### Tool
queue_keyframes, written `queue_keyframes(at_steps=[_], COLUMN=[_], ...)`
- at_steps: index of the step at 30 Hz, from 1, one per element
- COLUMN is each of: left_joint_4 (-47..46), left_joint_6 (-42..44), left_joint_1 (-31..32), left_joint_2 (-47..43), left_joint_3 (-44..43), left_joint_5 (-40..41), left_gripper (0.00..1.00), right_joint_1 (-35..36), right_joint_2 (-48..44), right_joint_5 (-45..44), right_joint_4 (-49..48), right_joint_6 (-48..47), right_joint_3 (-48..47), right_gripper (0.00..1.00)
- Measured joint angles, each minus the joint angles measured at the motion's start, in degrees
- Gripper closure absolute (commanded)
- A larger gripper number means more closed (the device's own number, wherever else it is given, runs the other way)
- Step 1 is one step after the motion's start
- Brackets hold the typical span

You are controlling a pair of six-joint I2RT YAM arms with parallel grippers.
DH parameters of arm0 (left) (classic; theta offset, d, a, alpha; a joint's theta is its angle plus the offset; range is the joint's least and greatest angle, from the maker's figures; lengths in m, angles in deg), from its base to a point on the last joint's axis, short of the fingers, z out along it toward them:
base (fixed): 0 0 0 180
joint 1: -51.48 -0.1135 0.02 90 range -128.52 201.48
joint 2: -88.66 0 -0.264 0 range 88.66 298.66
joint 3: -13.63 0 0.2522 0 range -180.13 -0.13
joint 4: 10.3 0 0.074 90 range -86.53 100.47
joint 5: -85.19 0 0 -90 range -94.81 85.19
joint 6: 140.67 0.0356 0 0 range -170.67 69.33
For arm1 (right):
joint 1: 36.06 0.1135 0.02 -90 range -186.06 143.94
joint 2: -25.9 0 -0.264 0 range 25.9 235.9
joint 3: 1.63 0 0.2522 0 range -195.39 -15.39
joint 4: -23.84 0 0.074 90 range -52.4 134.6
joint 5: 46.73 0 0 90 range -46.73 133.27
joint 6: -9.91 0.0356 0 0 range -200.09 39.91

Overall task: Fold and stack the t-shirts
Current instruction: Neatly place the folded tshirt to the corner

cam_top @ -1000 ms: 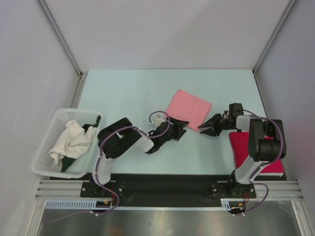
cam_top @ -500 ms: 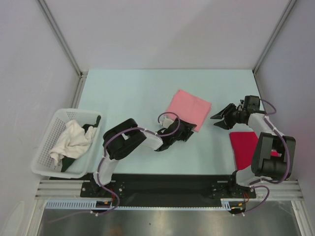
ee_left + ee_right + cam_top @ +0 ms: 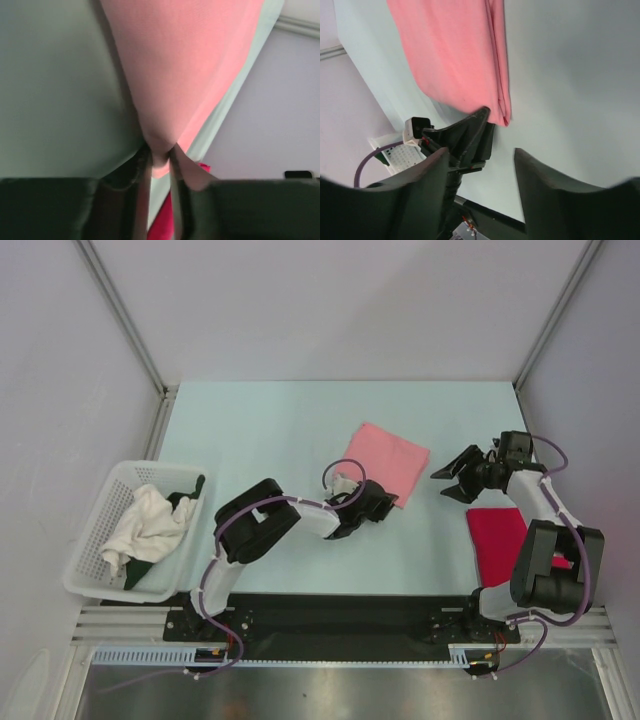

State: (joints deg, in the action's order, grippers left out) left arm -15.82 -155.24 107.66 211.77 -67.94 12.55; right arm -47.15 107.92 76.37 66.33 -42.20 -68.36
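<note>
We are looking at the pink shirt (image 3: 388, 458), which is lying folded into a flat square near the middle of the table (image 3: 260, 430), turned a little so that one corner is pointing toward the arms. The left gripper (image 3: 376, 502) is reaching low over the table to exactly this near corner, and in its wrist view the two fingers are pressing the cloth tip between them, so we judge it is pinching the corner. We think it is taking the corner because it gives a firm hold for lifting or dragging the whole folded piece. The right gripper (image 3: 442, 485) is hovering just beside the right edge of the pink shirt with its fingers spread and nothing between them, probably waiting to take a second hold. The red shirt (image 3: 495, 535) is lying folded at the near right, partly under the right arm, well apart from the pink one. We judge the stacking is not yet done. The basket (image 3: 85, 575) at the far left is holding other cloth.
</note>
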Motion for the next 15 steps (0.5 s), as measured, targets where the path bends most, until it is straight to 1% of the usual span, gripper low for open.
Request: queue_keyframes(at_steps=[1, 2, 3, 4, 5, 8, 11, 15], left_joint_4=[-0.57, -1.03, -1.64, -2.45, -3.28, -5.62, -7.08, -9.44], left_joint_6=[0.09, 0.11, 0.37, 0.55, 0.94, 1.70, 2.08, 2.10], left_joint_1=[0.00, 0.00, -0.02, -0.07, -0.13, -0.81, -2.05, -4.48], left_joint_2=[0.31, 0.48, 0.55, 0.55, 0.55, -0.42, -3.30, -6.86], left_joint_3=[0.24, 0.44, 0.66, 0.74, 0.79, 2.14, 5.20, 8.48], left_joint_5=[-0.07, -0.17, -0.35, -0.59, -0.90, -1.88, -3.39, -6.19], left_gripper=[0.82, 0.87, 0.93, 0.96, 1.00, 1.00, 1.00, 1.00], right_joint_1=[0.00, -0.02, -0.02, -0.07, -0.13, -0.42, -0.68, -0.72], right_joint_2=[0.39, 1.14, 2.29, 3.91, 5.70, 10.80, 15.19, 20.74], right_joint_5=[0.11, 0.44, 0.94, 1.46, 2.01, 3.98, 6.27, 10.01], right_joint_4=[-0.33, -0.74, -1.36, -1.88, -2.47, -4.50, -6.40, -8.81], right_joint_6=[-0.42, -0.81, -1.38, -1.90, -2.34, -3.48, -3.96, -4.17], right_joint_3=[-0.13, -0.33, -0.57, -0.94, -1.44, -3.13, -5.60, -10.12], right_gripper=[0.31, 0.29, 0.27, 0.24, 0.23, 0.20, 0.18, 0.17])
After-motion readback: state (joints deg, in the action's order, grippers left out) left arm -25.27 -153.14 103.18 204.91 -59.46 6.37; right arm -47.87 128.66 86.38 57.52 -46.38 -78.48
